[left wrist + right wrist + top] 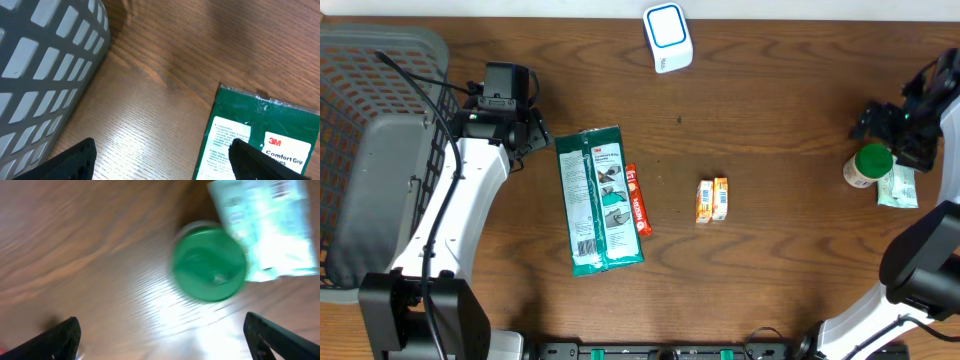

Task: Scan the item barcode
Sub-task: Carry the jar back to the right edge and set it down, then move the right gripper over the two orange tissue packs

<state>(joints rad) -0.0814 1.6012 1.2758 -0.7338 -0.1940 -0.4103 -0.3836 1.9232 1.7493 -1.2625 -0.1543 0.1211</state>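
The white barcode scanner (667,37) with a blue square face stands at the table's far edge. A green-lidded jar (868,165) stands at the right, blurred in the right wrist view (210,267), with a pale green packet (898,188) beside it. My right gripper (890,135) hovers just behind the jar, open, with only bare table between its fingers (162,335). A green 3M package (600,200) lies left of centre. My left gripper (533,135) is open at that package's top left corner (162,155), one fingertip over the package (260,135).
A red bar (638,200) lies against the green package's right side. Two small orange boxes (712,199) sit mid-table. A grey plastic basket (370,150) fills the left edge, close to the left arm, and its wall (45,65) shows in the left wrist view.
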